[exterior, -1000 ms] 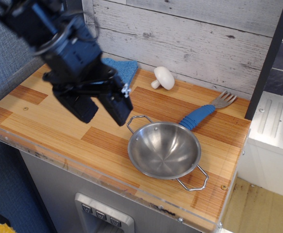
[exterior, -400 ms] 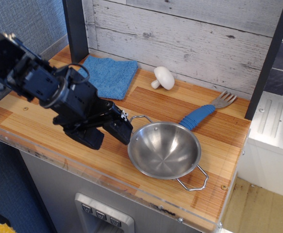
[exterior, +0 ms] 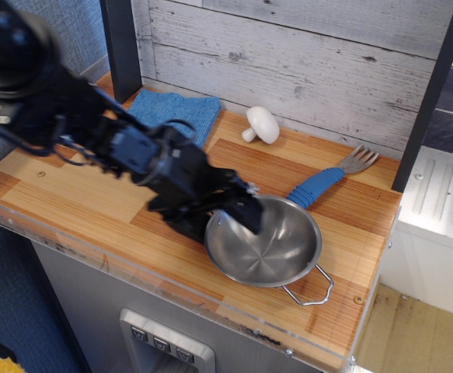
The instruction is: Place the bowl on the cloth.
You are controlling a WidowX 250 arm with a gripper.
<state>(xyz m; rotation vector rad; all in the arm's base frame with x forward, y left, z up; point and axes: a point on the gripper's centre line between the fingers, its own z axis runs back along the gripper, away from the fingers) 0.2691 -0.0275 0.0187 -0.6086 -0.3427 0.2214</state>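
The shiny steel bowl [exterior: 277, 249] sits on the wooden counter near the front edge, right of centre. Its front-right wire handle [exterior: 310, 292] shows; the back-left handle is hidden behind my arm. My black gripper [exterior: 215, 221] is down at the bowl's left rim, open, with one finger [exterior: 243, 215] inside the bowl and the other outside the rim. The blue terry cloth [exterior: 175, 113] lies flat at the back left, against the wall, partly hidden by my arm.
A white mushroom [exterior: 262, 124] lies at the back between cloth and bowl. A blue-handled fork [exterior: 327, 179] lies just behind the bowl to the right. A dark post [exterior: 123, 47] stands behind the cloth. The counter [exterior: 63, 194] has a clear plastic front lip.
My gripper has come down from above the counter's left side and moved right to the bowl's left rim, one finger now inside the bowl. The bowl has not moved.
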